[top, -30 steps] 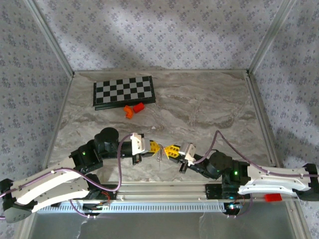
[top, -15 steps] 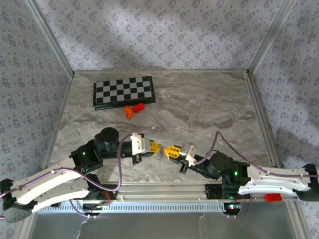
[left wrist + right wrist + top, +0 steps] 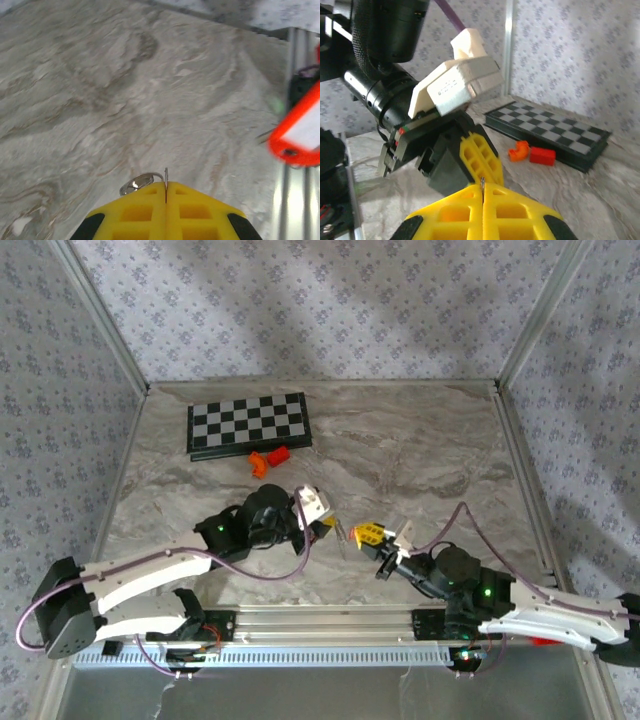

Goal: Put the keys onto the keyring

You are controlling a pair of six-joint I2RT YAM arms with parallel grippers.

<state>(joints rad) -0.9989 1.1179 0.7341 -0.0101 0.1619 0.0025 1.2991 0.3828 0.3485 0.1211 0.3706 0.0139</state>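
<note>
The marble surface (image 3: 420, 460) lies open across its right and far middle. A checkerboard (image 3: 248, 425) sits toward the far left corner with an orange and a red block just beside its near edge. Patterned walls and slanting metal posts close the back and sides, and a metal rail (image 3: 330, 620) runs along the near edge. Both arms work well above the near middle. The left arm (image 3: 150, 575) reaches in from the near left, bent at the elbow, and the right arm (image 3: 540, 605) stretches flat from the near right. Their tips face each other, near but apart. The left pincer (image 3: 330, 527) has its yellow fingers pressed together on a silver key (image 3: 137, 182), whose rounded end pokes out beside the tips, above bare marble. The right pincer (image 3: 482, 192) is also pressed together, with a thin silver sliver (image 3: 482, 182) standing up from the seam; whether it is a key I cannot tell. The keyring's red tag (image 3: 302, 127) shows blurred at the right of the left wrist view, over the rail.
</note>
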